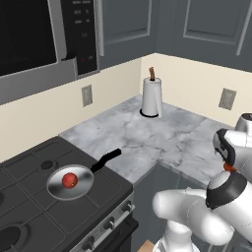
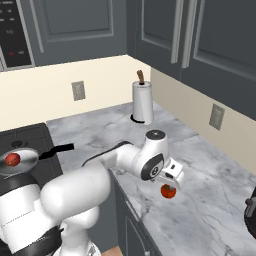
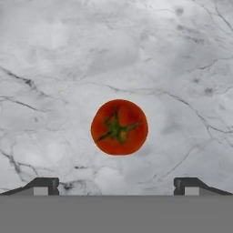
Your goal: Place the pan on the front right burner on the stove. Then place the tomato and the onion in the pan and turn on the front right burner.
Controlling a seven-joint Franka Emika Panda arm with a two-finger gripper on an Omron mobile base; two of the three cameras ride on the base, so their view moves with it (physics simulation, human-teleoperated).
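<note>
The tomato (image 3: 119,127) lies mid-frame on the marble counter (image 3: 54,59), centred under the gripper (image 3: 116,185) with fingers spread wide, apparently lined up for a grab, while the pan (image 1: 70,182) waits lower left on the stove (image 1: 29,216).

**Flat, even rendered light, crisp throughout**

We see bright, diffuse light with no single source we can place. The marble counter (image 1: 147,138) reads evenly lit from near to far, with no glare. The paper towel roll (image 1: 151,97) stands on a holder with a dark base. The pan (image 1: 70,182) shows soft grey sheen. In the hand view the tomato (image 3: 119,127) is sharp and throws no clear shadow. We notice no blur or edge distortion, only coarse, slightly pixelated outlines.
</note>
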